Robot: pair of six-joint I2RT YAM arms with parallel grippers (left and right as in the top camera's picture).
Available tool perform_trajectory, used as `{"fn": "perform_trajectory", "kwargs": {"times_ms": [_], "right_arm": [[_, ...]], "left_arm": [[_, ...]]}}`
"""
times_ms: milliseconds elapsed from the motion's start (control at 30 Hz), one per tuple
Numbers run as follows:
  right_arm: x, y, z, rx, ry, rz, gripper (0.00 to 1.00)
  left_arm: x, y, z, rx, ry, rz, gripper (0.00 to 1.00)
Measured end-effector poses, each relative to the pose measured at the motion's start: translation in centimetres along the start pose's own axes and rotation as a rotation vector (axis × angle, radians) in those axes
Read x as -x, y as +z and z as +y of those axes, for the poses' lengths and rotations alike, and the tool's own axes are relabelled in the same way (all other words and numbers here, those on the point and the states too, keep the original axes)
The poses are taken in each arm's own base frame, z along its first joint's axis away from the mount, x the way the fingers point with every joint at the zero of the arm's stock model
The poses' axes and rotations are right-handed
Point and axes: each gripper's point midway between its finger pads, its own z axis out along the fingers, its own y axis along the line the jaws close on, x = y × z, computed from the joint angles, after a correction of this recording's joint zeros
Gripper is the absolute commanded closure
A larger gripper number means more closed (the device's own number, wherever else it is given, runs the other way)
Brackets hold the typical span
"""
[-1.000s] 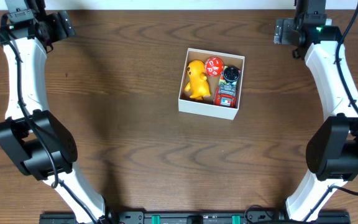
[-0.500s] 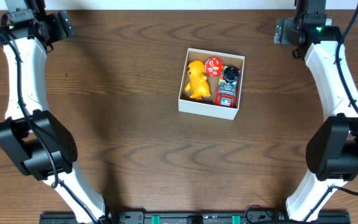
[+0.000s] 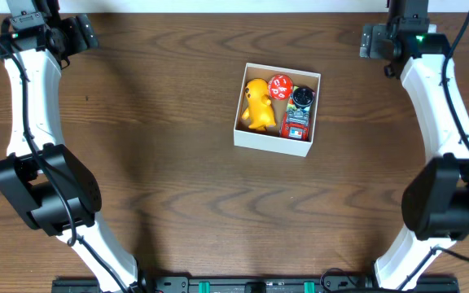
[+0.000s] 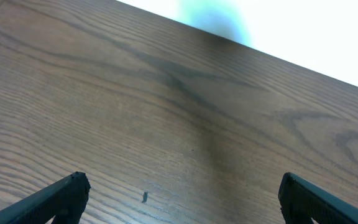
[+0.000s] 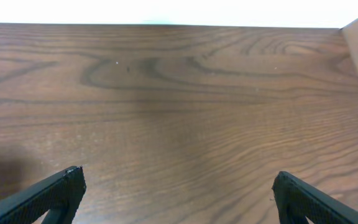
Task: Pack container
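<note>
Tabletop of dark brown wood grain, seen from above, with a small square open-top container with thin white walls and a brown cardboard inside sitting slightly right of its centre, turned a little out of line with the table's edges. Four toys lie inside the container. A yellow duck-shaped figure fills its left half. A round red ball with pale markings sits at the container's far wall, just beside the duck's head. A round black object rests in the container's far right corner, and a red and grey blocky toy lies in its near right corner, touching or nearly touching the black object. Two white and black robot arms reach up the table on either side of the container, both well apart from it. The left gripper is far off to the container's left, at the table's far edge; its wrist camera shows two black fingertips at the lower corners of the view, spread wide apart, with only bare wood between them. The right gripper is at the far edge to the container's right, its black fingertips likewise spread wide over bare wood, gripping nothing.
</note>
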Motion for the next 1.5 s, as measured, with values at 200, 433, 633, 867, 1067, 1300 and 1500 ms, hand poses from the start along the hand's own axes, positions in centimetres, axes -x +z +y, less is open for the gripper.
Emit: {"fn": "perform_trajectory", "kwargs": {"times_ms": [200, 433, 633, 867, 1067, 1300, 1500], "right_arm": [[1.0, -7.6, -0.3, 0.026, -0.035, -0.042, 0.01], [3.5, -21.7, -1.0, 0.131, -0.022, -0.277, 0.01], [2.8, -31.9, -1.8, 0.235, -0.017, -0.455, 0.01], [-0.9, -38.2, -5.2, 0.28, 0.081, -0.591, 0.01], [-5.8, -35.0, -4.9, 0.282, 0.12, -0.608, 0.01], [-10.7, -28.1, -3.7, 0.267, 0.191, -0.694, 0.01], [-14.7, -25.3, -2.9, 0.305, 0.219, -0.805, 0.01]], "left_arm": [[0.0, 0.0, 0.0, 0.0, 0.0, 0.001, 0.02], [0.0, 0.0, 0.0, 0.0, 0.0, 0.001, 0.02], [0.0, 0.0, 0.0, 0.0, 0.0, 0.001, 0.02], [0.0, 0.0, 0.0, 0.0, 0.0, 0.001, 0.02], [0.0, 0.0, 0.0, 0.0, 0.0, 0.001, 0.02], [0.0, 0.0, 0.0, 0.0, 0.0, 0.001, 0.02], [0.0, 0.0, 0.0, 0.0, 0.0, 0.001, 0.02]]}}
